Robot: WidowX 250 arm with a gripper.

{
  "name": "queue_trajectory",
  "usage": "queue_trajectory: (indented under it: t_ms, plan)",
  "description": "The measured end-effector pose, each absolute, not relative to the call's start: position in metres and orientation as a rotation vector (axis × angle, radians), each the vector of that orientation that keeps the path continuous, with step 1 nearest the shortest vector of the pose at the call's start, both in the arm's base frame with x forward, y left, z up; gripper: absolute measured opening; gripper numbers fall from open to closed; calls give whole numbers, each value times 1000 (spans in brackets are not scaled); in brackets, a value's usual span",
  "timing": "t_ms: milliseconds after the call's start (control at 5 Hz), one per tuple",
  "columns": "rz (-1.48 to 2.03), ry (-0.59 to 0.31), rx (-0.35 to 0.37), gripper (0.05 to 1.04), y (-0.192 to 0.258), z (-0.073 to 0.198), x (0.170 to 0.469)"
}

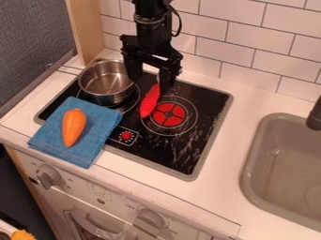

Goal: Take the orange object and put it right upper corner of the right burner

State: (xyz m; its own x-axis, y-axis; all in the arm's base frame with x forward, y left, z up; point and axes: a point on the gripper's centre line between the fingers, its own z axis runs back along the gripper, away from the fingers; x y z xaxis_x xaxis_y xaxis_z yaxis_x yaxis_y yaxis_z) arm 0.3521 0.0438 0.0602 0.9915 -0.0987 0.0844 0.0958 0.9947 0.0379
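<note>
Oven knobs (48, 177) sit nearest your camera, and behind them you have the orange carrot (74, 126) lying on the blue cloth (103, 123), which overlaps the cooktop's (210, 112) front left part. Your gripper (150, 83) hangs over the back of the cooktop with its fingers spread apart, just beside the metal pot (106, 82). Below it, you see the red object (149, 101) at the left side of the right burner (169, 115).

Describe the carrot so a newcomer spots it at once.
Find the black stovetop, then the folded blue towel overlapping its front edge. The carrot lies on that towel, plump and orange, unlike the slim red item near the right burner.
</note>
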Motion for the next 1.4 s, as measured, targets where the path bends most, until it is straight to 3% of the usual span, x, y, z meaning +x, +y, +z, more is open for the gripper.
queue_trajectory:
  t_ms: [200, 400, 800, 1000, 1400]
  plan:
    - [-97, -46, 26, 999, 43, 47, 347]
    - [-114, -30, 22, 999, 43, 43, 323]
    - [-26, -61, 83, 999, 92, 67, 260]
    - [100, -25, 100, 999, 126, 58, 232]
    - [139, 58, 68, 999, 134, 24, 235]
